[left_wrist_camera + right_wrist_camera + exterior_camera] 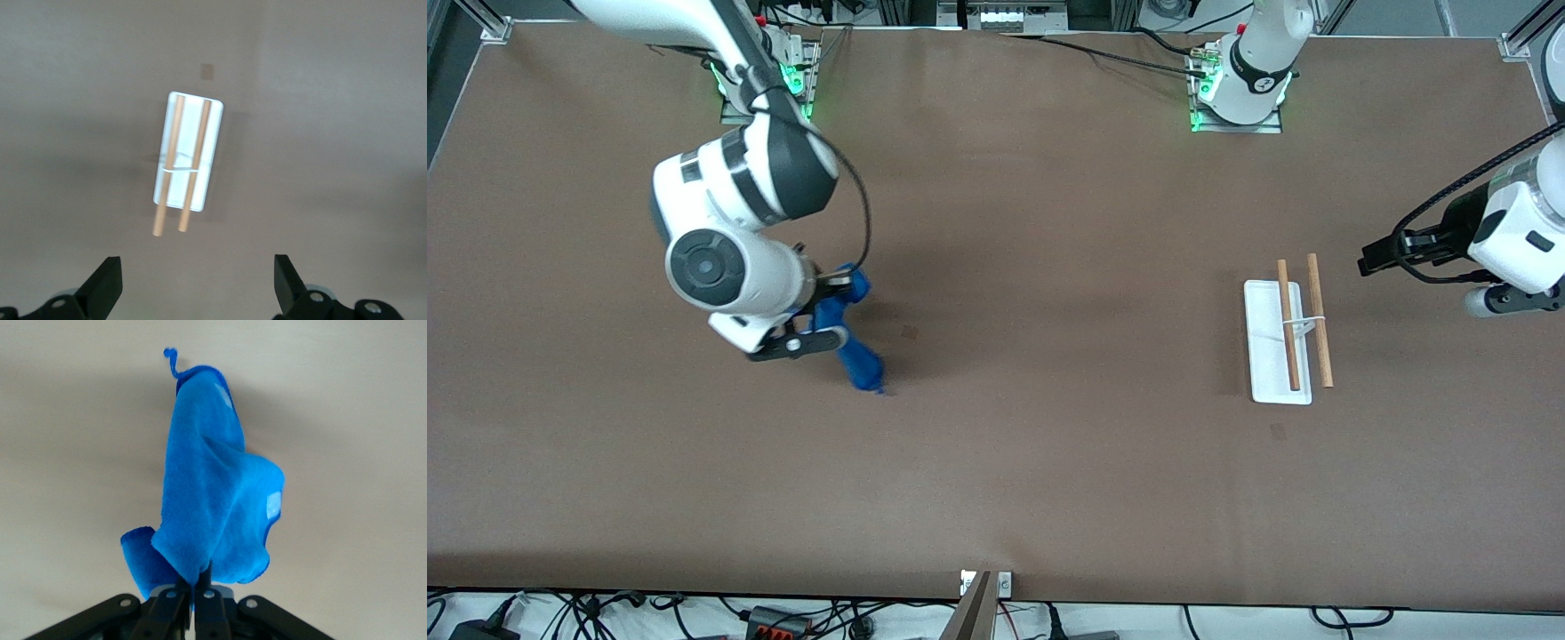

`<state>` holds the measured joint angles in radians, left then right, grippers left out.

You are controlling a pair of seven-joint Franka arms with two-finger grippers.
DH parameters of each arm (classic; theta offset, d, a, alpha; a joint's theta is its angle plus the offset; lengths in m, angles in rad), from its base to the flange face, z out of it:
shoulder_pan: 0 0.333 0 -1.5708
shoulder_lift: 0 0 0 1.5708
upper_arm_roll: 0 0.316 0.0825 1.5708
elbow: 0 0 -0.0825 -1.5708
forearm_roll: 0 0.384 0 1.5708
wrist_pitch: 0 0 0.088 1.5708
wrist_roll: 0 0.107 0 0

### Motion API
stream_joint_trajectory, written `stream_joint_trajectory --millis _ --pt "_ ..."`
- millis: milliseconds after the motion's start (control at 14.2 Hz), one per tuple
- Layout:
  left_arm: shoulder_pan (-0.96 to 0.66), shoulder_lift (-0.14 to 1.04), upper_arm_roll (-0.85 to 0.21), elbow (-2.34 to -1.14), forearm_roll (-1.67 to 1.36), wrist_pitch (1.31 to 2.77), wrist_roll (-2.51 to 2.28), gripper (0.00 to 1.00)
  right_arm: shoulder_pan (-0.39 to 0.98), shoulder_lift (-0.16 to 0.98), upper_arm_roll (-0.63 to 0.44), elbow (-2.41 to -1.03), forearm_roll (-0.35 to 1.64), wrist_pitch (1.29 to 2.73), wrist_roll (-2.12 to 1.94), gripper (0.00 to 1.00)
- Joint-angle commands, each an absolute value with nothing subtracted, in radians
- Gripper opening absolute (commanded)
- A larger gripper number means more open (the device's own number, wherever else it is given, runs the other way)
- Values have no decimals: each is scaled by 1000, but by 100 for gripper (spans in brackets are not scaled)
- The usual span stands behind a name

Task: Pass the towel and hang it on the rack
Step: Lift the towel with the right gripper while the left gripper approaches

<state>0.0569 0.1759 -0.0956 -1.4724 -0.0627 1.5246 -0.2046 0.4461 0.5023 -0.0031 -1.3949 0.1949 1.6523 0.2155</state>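
The bright blue towel (852, 336) hangs from my right gripper (829, 307), which is shut on its upper corner above the table toward the right arm's end. In the right wrist view the towel (213, 500) droops from the closed fingers (200, 587), and its lower tip hangs clear of the table. The rack (1282, 331), a white flat base with two wooden rods, stands toward the left arm's end. My left gripper (1376, 256) is open and empty, up in the air beside the rack. The left wrist view shows the rack (187, 160) below the spread fingertips (107, 283).
The brown table (1049, 462) stretches bare between the towel and the rack. Both arm bases stand along its edge farthest from the front camera. Cables lie off the table's near edge.
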Motion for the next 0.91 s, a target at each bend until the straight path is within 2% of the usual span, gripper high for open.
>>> stream_joint_trajectory --millis 0,421,702,842 --pt "67 224 -91 -1463 -161 1509 -198 100 431 517 55 -1341 372 1712 202 0" --pt "91 328 -89 -1463 -443 1551 95 100 454 535 121 -1335 704 1848 186 0" --pt "-32 365 -98 -1470 -530 1607 276 100 509 566 126 -1335 978 1971 170 0" --pt "-87 376 -98 -1471 -522 1688 293 100 526 572 126 -1335 1040 1999 155 0"
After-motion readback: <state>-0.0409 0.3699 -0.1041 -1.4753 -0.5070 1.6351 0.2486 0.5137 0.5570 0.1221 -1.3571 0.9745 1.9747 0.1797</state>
